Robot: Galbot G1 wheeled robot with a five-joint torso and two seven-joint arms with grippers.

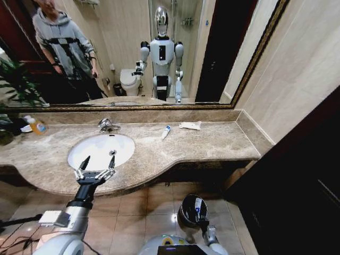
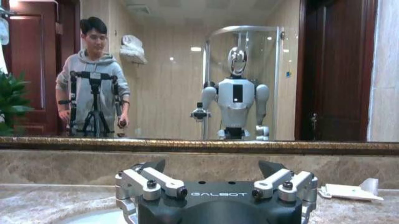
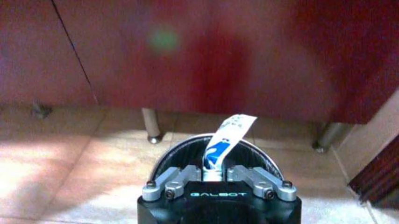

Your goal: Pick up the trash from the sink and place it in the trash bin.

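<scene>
Over the trash bin (image 3: 212, 154) on the floor, the right pincer (image 3: 213, 173) clamps a white-and-blue tube (image 3: 225, 137), best released squarely above the opening, while the left pincer (image 1: 96, 169) hovers spread wide over the sink (image 1: 101, 150).

Bathroom, probably in a hotel or home. Centre left of the head view: a white oval sink (image 1: 101, 150) with a chrome faucet (image 1: 106, 125), set in a beige-brown marble countertop (image 1: 202, 146) with a curved front edge. Upper half: a wide wall mirror (image 1: 133, 53) in a dark gilt frame, reflecting a white toilet (image 1: 129, 81) and, in the left wrist view, a curved glass shower enclosure (image 2: 249, 79). Lower frame: glossy tan floor tiles (image 1: 138, 207) and a small round trash bin (image 1: 187, 211). Right edge: dark red-brown wood panelling (image 1: 297, 180).
</scene>
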